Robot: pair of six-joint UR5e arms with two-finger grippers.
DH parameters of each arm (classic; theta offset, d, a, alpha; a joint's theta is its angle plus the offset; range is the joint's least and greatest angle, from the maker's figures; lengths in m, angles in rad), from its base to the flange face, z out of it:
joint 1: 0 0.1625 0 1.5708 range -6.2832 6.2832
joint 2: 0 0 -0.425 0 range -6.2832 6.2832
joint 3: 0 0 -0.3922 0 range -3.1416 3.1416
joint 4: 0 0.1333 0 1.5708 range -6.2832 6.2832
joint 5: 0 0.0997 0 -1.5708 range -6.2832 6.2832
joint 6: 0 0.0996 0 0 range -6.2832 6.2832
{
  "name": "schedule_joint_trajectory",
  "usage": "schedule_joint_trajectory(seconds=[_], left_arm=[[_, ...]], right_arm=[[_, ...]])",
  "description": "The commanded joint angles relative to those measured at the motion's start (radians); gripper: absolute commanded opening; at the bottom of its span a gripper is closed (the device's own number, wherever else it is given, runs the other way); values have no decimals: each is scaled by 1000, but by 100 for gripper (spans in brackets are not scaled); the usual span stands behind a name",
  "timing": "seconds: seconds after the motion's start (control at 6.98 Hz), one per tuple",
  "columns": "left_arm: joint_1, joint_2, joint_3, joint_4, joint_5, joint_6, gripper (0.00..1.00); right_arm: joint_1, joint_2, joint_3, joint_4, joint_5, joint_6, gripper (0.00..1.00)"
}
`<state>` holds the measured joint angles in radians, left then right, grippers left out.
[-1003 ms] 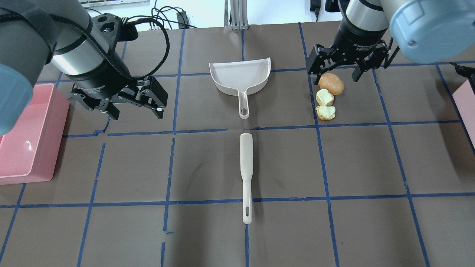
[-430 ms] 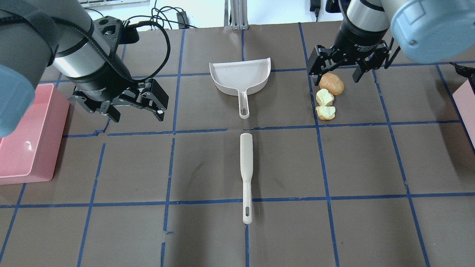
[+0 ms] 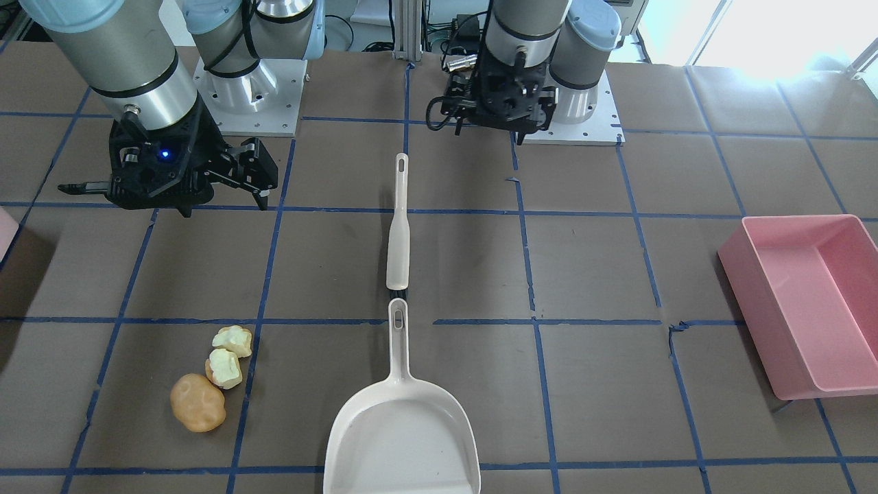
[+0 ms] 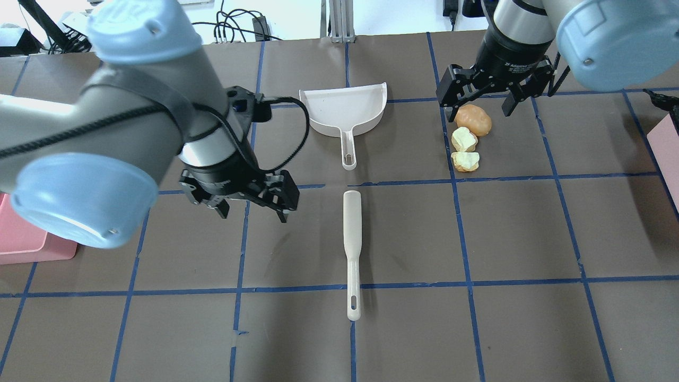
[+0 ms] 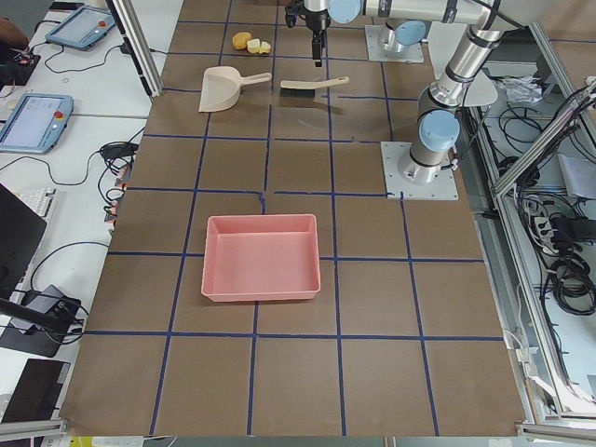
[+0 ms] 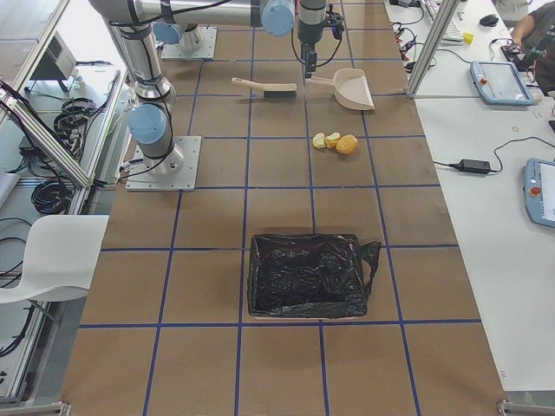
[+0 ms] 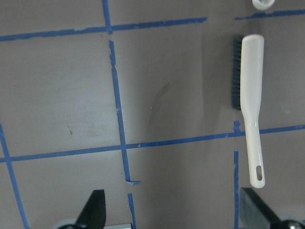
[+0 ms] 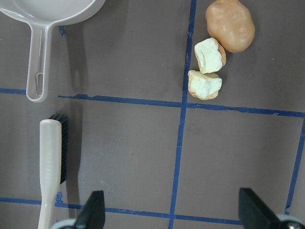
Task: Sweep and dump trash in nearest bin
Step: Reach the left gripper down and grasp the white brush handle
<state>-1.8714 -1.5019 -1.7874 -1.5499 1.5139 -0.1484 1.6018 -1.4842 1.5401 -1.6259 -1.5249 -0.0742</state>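
Observation:
A white dustpan (image 4: 344, 109) lies at the table's far middle, handle toward me. A white brush (image 4: 351, 239) lies just below it, bristles dark on its left side in the left wrist view (image 7: 251, 109). The trash is an orange lump (image 4: 473, 119) and two pale yellow pieces (image 4: 464, 150) at the far right. My left gripper (image 4: 250, 212) is open and empty, hovering left of the brush head. My right gripper (image 4: 480, 107) is open and empty high over bare table, nearer me than the orange lump. The bin (image 4: 669, 154) shows only as a pale pink corner at the right edge.
A pink rectangular tub (image 3: 802, 295) stands on the table's left side, partly hidden by my left arm in the overhead view. A container lined with a black bag (image 6: 308, 276) shows in the exterior right view. Blue tape lines grid the brown table.
My left arm has swung from beside the pink tub toward the middle and nearer me, ending left of the brush head. The right gripper has hardly moved. Both stay open.

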Motion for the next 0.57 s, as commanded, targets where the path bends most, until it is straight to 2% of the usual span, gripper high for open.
schedule_joint_trajectory(seconds=[0.0, 0.14, 0.43], left_arm=[[-208, -122, -59, 155, 3, -238, 100], [-271, -194, -64, 235, 9, -264, 100], [-302, -292, -96, 270, 9, -257, 100]], right_arm=[[7, 43, -23, -44, 0, -18, 100], [7, 70, -35, -54, 0, -35, 100], [4, 78, -34, -63, 0, -36, 100]])
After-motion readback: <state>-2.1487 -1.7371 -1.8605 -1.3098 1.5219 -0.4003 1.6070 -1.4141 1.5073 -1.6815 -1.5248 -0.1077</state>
